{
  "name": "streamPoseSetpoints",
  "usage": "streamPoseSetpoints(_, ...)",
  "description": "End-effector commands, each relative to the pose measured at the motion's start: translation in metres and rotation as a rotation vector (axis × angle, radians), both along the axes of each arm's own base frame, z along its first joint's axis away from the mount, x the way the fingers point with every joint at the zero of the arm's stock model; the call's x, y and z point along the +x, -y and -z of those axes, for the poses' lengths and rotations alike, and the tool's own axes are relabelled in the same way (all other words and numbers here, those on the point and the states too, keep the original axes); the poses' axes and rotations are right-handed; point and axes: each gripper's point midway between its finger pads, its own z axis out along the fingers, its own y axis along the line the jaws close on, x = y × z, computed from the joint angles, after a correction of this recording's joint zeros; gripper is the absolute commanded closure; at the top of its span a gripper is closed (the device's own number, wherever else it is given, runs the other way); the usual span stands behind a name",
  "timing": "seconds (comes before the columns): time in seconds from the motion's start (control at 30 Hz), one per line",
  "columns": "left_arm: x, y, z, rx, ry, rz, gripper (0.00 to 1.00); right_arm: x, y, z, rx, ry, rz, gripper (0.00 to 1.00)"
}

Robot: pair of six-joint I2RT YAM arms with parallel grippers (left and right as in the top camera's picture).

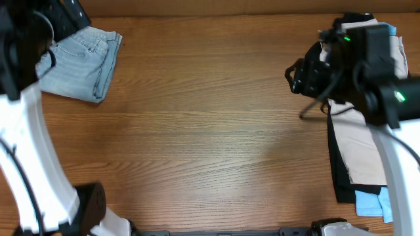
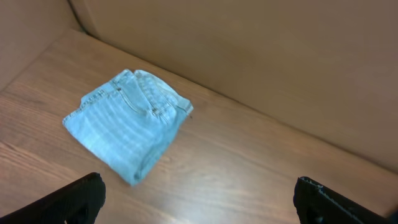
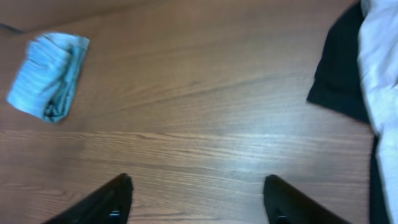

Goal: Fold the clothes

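The light-blue denim shorts lie folded into a compact bundle at the table's far left corner. They also show in the left wrist view and, small, in the right wrist view. My left gripper is open and empty, hovering above the bare wood just beside the shorts. My right gripper is open and empty over the wood at the right side, near the pile of clothes; in the overhead view only its dark body shows.
A pile of clothes lies along the right edge: beige shorts, a black garment under them and a light-blue piece at the front. The black garment and a pale cloth show in the right wrist view. A backboard runs behind the table.
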Motion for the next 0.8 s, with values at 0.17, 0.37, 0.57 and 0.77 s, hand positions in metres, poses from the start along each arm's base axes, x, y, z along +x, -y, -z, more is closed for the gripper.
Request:
streamPoseSetpoints(0.17,-0.031,0.010,-0.006,0.010,-0.024,0.031,0.00,-0.074,0.022,-0.079,-0.009,0.260,0.052,0.00)
streamPoseSetpoints(0.37,-0.028,0.009,-0.003,0.009,-0.034,0.031,0.00,-0.133,0.030,-0.127,0.045,0.472,0.069,0.00)
streamPoseSetpoints(0.57,-0.027,0.009,-0.002,0.009,-0.035,0.030,0.00,-0.155,0.033,-0.122,0.043,0.462,0.069,0.00)
streamPoseSetpoints(0.77,-0.027,0.009,-0.002,0.009,-0.035,0.030,0.00,-0.164,0.036,-0.100,0.015,0.366,0.074,0.00)
